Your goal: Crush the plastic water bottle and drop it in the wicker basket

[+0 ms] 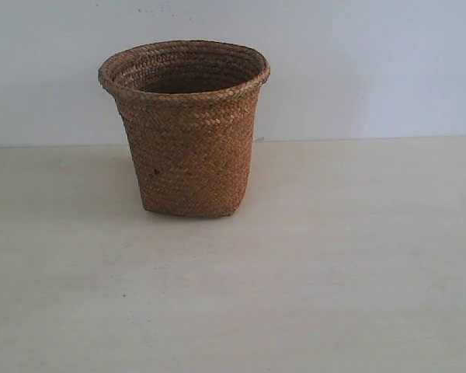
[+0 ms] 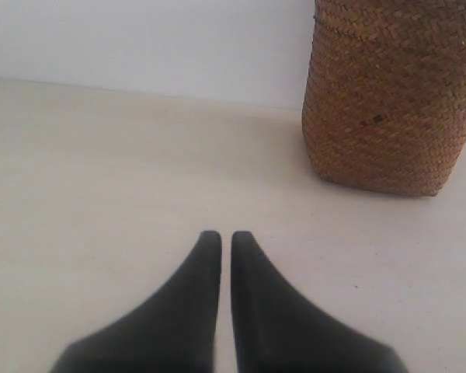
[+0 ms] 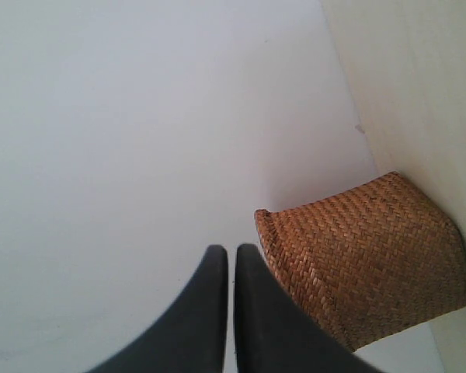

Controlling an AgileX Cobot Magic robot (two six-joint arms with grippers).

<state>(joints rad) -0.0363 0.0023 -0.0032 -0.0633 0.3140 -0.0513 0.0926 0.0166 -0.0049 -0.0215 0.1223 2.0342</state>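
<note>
The brown wicker basket (image 1: 186,128) stands upright on the pale table, left of centre, near the back wall. The plastic water bottle is out of view in every frame. Neither arm shows in the exterior view. In the left wrist view my left gripper (image 2: 226,237) is shut with nothing between its dark fingers, well above the table, with the wicker basket (image 2: 388,101) some way ahead and to one side. In the right wrist view my right gripper (image 3: 231,250) is also shut and empty, held sideways, well back from the wicker basket (image 3: 365,260).
A pale wooden table (image 1: 334,272) runs up to a plain white wall (image 1: 373,62) behind the basket.
</note>
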